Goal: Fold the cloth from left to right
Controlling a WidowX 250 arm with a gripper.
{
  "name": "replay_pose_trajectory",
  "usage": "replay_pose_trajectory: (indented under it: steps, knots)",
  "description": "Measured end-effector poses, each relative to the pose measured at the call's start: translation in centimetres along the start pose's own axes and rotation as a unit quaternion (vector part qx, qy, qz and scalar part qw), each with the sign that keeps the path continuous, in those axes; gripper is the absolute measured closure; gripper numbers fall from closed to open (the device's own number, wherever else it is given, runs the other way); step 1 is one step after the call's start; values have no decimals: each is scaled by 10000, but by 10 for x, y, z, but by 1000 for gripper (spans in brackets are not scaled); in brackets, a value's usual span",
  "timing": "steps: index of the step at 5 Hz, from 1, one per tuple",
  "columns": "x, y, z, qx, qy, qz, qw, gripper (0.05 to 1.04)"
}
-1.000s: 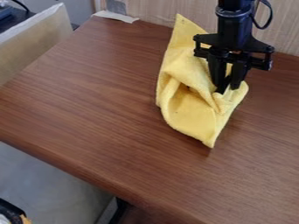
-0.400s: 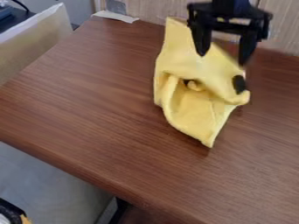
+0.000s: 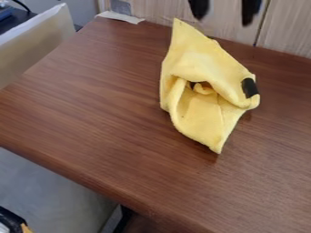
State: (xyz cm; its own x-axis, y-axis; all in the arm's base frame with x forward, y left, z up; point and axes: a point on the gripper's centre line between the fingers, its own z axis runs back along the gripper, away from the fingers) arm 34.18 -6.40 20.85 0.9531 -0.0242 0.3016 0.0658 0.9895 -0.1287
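At the top of the frame, right of centre, a black gripper (image 3: 224, 17) is hanging with its fingers spread wide and holding nothing, the left-to-right fold seemingly laid and let go; the next move is probably calling for a straight retreat, or a fresh pinch if a neater fold is wanted. Just right of centre, in the upper half, the yellow cloth (image 3: 203, 59) is lying rumpled on a brown wooden table (image 3: 91, 100), its left side curving in a rounded bend, its middle gaping in a deep pocket, its lower tip pointing down and its right corner showing a black patch (image 3: 249, 88).
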Motion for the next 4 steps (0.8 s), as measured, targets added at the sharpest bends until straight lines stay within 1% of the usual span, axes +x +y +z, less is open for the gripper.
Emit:
replay_pose_trajectory:
  steps: [1,2,4]
  knots:
    - [-5,15,27,-379,-73,169,9991,83]
    - [-3,16,33,-400,-181,94,9990,83]
    - [-3,16,33,-401,-180,117,9990,83]
